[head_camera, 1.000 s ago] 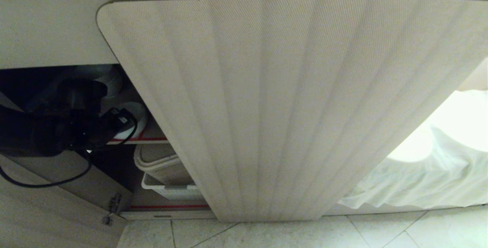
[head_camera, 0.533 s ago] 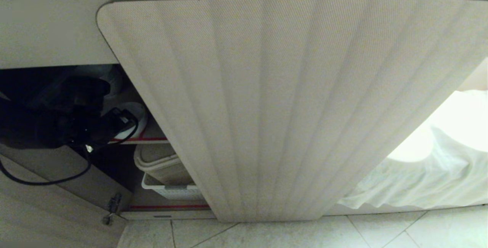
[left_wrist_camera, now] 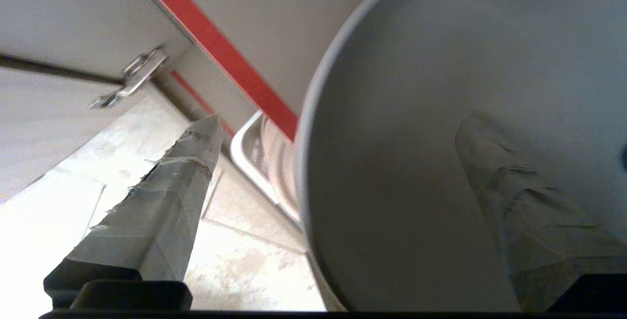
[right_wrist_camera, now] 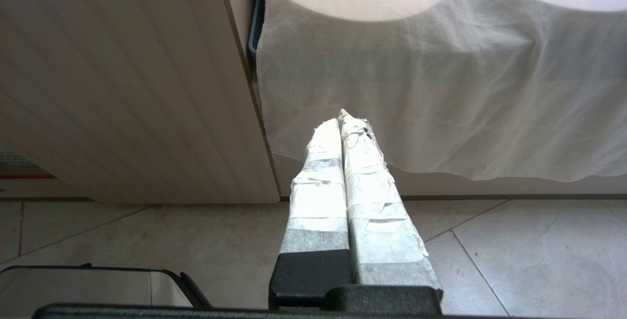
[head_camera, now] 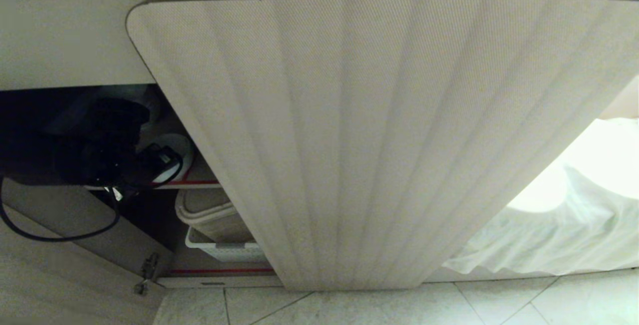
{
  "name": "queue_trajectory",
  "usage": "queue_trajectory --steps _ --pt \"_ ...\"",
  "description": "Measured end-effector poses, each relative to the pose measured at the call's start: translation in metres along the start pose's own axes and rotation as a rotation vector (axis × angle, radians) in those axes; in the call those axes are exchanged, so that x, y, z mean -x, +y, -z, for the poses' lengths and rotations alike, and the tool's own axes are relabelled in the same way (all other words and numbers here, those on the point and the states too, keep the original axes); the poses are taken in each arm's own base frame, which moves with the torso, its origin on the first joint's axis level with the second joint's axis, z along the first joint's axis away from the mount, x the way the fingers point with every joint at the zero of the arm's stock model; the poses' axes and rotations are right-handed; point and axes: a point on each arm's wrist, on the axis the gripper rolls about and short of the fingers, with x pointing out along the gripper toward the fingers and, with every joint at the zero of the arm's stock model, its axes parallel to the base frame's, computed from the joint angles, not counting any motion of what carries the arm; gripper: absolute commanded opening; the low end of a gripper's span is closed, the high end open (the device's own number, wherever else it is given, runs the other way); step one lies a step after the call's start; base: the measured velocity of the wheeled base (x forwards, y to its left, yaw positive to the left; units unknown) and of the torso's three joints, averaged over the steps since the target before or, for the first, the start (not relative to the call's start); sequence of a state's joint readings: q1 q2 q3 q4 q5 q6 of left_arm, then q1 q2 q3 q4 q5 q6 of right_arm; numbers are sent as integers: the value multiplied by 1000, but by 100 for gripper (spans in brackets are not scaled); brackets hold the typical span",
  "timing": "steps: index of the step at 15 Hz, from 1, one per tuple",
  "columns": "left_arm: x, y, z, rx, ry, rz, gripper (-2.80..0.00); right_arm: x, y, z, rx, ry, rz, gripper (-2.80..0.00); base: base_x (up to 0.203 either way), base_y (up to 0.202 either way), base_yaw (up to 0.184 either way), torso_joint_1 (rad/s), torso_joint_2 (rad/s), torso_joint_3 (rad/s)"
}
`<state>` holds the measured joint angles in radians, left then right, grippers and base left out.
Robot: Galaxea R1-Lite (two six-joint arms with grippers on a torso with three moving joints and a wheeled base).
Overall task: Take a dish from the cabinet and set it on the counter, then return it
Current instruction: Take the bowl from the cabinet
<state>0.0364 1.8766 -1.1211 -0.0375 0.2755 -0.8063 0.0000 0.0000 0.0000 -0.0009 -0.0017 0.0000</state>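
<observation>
A: Where's the glossy white round bowl (left_wrist_camera: 441,113)?

B: On the red-edged cabinet shelf (head_camera: 187,183), far left. The left gripper (left_wrist_camera: 338,128) is spread, straddling its rim.

A: Advice?

B: Close squarely. The right gripper (right_wrist_camera: 343,120) is pressed together.

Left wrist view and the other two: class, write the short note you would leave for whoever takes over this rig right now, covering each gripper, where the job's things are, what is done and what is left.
Left gripper: inside the open cabinet, jaws wide, one finger inside the dish and one outside its rim; not closed on it.
Right gripper: shut, empty, parked low over the floor tiles by the closed fluted door.
Dish: on the upper shelf behind the red strip.
Whether the dish has already been to the counter cannot be told from these views.
Left: either close and lift the dish out, or withdraw the arm.
</observation>
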Motion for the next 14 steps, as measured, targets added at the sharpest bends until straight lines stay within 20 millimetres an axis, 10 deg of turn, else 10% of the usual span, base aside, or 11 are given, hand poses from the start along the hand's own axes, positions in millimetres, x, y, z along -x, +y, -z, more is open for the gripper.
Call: queue_trajectory --steps 14 --pt "10 -11 -12 -7 47 -40 0 0 0 0 0 0 0 -280 0 0 0 0 0 0"
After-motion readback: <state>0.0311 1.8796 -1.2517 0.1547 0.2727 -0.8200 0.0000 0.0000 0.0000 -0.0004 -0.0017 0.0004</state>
